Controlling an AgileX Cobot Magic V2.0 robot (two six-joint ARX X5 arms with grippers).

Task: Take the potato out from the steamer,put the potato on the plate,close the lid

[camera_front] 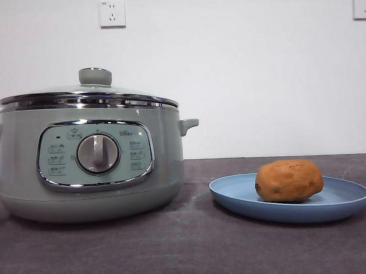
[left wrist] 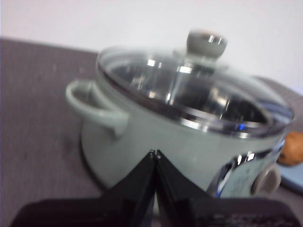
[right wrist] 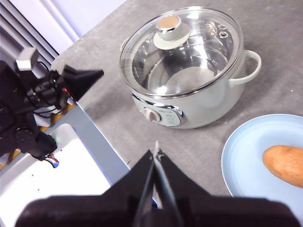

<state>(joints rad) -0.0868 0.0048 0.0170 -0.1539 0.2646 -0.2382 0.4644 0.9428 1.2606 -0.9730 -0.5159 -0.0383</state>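
So the dark grey table (camera_front: 187, 245) takes up the whole bottom of the front view, with a plain white wall behind it and two wall sockets (camera_front: 112, 13) up high, the second one cut off at the right edge. Biggest thing on it is the steamer (camera_front: 88, 170), sage green with the chrome panel and silver dial facing the camera; its left side handle is clipped by the frame edge. The lid (camera_front: 88, 95) sits closed on the chrome rim, green knob on top, and through the glass in the right wrist view the pot looks bare metal inside. Just right of the steamer, not touching it, is the light-blue plate (camera_front: 347, 197), and the potato (camera_front: 289, 180) lies on it, roughly in the middle. Nothing stands between cooker and plate. Neither arm shows in the front view. The left tool (left wrist: 155, 152) is clenched on nothing, tips pressed together, hanging off the side of the steamer near one handle; that view is pretty blurry, and the potato is only an orange sliver at the edge. The right tool (right wrist: 156, 150) is also clenched and empty, up high over the table's front edge, well away from the potato, which is half cut off there.
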